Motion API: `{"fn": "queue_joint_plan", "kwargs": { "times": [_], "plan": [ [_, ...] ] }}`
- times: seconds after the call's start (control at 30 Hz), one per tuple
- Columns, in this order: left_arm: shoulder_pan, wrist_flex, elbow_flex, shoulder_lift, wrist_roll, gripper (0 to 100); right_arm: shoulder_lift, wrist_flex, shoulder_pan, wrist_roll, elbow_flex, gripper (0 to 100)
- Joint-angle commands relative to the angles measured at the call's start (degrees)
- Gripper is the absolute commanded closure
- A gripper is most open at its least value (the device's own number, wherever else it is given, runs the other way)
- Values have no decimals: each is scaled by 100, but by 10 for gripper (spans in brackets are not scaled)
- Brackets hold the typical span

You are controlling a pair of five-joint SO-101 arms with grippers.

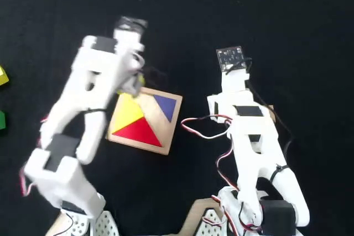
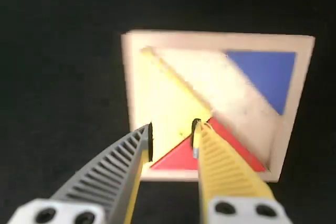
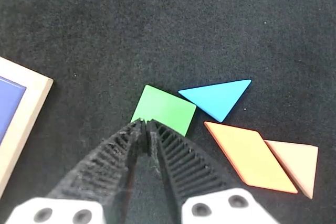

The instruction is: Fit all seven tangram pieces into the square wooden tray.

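Over the tray [image 2: 220, 38], left gripper [image 2: 172, 129] spread above the seated yellow triangle [image 2: 157, 103]. Right of the tray, right gripper [image 3: 146, 124] pressed together at the edge of the green square [image 3: 165, 108]. Looks like pickup next: open first, straddle opposite sides, lift level.

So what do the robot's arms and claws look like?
The left arm and right arm are chunky white plastic with black motor blocks. Thin red and white cables loop beside the right one. The left claw has one grey ridged finger and one yellow; the right claw has two black ridged ones.
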Motion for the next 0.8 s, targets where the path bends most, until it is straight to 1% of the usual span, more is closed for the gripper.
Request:
{"fn": "queue_joint_plan", "kwargs": {
  "times": [0.0,0.1,0.17,0.3,0.37,0.43,0.5,0.63,0.77],
  "plan": [
    [-743,-53,75,-923,70,848,-145,-70,9,149,-101,988],
    [-1244,-1099,1059,-958,70,848,338,123,-220,132,-444,988],
    [-1446,-1846,1833,-914,70,848,831,422,-466,132,-875,988],
    [-1481,-2971,3002,-897,88,848,1736,967,-879,132,-1851,988],
    [-1481,-3596,3477,-888,88,848,2105,1081,-1011,132,-2211,988],
    [-1473,-4009,3785,-897,88,848,2457,1099,-1081,132,-2484,988],
    [-1349,-4132,3916,-897,70,848,2747,1108,-1081,132,-2686,988],
    [-1059,-4114,4004,-897,53,848,3248,1116,-1108,176,-3064,988],
    [-804,-3657,3978,-897,79,848,3495,1116,-1108,176,-3433,988]
  ]
}}
